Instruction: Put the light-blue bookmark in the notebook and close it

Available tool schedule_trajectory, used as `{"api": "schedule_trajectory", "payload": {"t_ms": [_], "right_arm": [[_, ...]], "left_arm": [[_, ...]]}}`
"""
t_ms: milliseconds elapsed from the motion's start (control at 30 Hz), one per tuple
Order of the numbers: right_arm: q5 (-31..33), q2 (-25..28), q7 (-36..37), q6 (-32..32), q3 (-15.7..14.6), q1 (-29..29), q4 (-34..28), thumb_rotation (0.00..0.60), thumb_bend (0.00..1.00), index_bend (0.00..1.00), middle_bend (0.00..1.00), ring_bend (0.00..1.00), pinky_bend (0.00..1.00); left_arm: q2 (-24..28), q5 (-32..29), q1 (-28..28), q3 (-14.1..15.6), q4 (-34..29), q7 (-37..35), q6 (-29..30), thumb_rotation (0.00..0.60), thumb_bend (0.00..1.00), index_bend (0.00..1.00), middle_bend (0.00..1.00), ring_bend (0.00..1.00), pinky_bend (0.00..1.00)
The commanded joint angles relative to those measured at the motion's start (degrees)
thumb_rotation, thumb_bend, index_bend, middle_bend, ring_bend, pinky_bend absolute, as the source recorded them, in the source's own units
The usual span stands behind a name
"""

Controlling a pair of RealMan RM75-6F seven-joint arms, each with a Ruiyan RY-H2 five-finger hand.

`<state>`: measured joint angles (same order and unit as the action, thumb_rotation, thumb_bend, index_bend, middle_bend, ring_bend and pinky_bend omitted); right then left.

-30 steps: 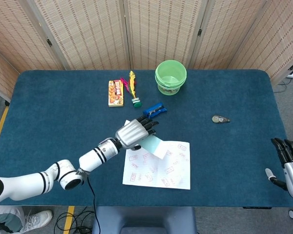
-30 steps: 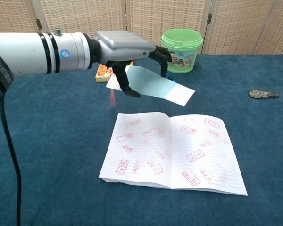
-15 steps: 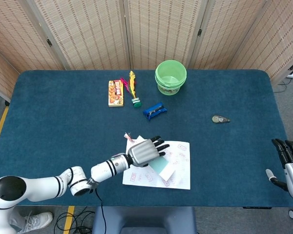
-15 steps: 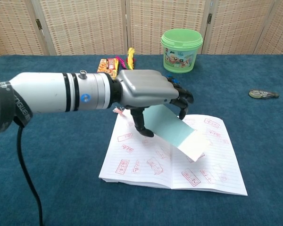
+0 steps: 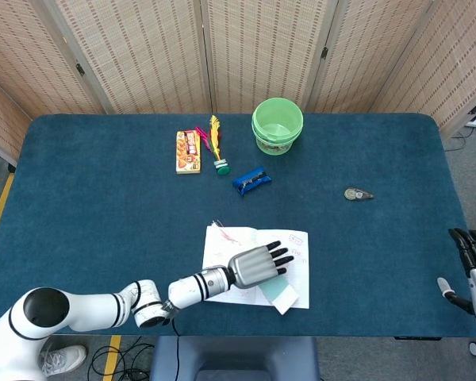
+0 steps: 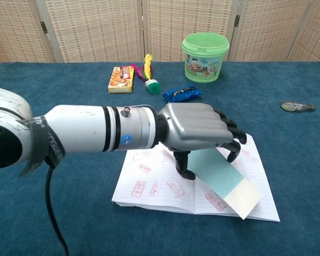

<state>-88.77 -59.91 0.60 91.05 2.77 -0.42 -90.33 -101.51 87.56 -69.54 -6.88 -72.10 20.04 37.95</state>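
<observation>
Head view: the left hand [image 5: 258,265] lies over the open notebook [image 5: 222,246], fingers extended toward the right page. The bookmark [image 5: 279,294] projects from under the fingers, and its pale end overhangs the notebook's near edge. The right hand [image 5: 472,266] hangs at the table's right edge, well apart; whether its fingers are spread or closed cannot be told from here. A bucket [image 5: 278,125], snack box [image 5: 188,151] and blue wrapper [image 5: 251,180] lie beyond the notebook.

Chest view: the left hand [image 6: 200,133] pinches the bookmark [image 6: 224,181] between thumb and fingers, the remaining fingers extended to the right past it. The bookmark slopes down across the right page of the notebook [image 6: 149,181], its lower corner reaching the page's near edge.

Procedure, as judged: shift the bookmark toward the centre fold so it sits fully within the page. Lower it flat before releasing. Withdraw the hand without dragging the paper. Only then fold one cover over
</observation>
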Motion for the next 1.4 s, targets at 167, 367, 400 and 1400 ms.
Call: {"api": "schedule_trajectory", "payload": {"t_ms": [167, 367, 400, 1400], "right_arm": [[0.12, -0.02, 0.71, 0.49, 0.01, -0.43, 0.54, 0.6, 0.21, 0.0, 0.1, 0.08, 0.09], [0.11, -0.17, 1.46, 0.56, 0.04, -0.54, 1.19, 0.6, 0.21, 0.0, 0.1, 0.08, 0.09], [0.05, -0.18, 1.52, 0.65, 0.05, -0.57, 1.26, 0.6, 0.21, 0.0, 0.1, 0.08, 0.09], [-15.35, 2.01, -1.71, 1.16, -2.14, 4.41, 1.04, 0.6, 0.28, 0.2, 0.24, 0.16, 0.18]], "left_arm": [[-1.7, -3.3, -0.74, -1.21, 2.51, 3.31, -1.26, 0.6, 0.26, 0.32, 0.13, 0.11, 0.16], [-1.55, -5.11, -0.43, -1.42, 3.47, 4.03, -1.04, 0.6, 0.26, 0.31, 0.13, 0.12, 0.16], [-1.53, -5.25, -0.35, -1.36, 3.5, 4.05, -0.87, 0.6, 0.26, 0.3, 0.13, 0.11, 0.16], [22.63, -26.32, 25.58, -4.15, -21.39, -0.25, 24.81, 0.6, 0.26, 0.03, 0.03, 0.04, 0.16]]}}
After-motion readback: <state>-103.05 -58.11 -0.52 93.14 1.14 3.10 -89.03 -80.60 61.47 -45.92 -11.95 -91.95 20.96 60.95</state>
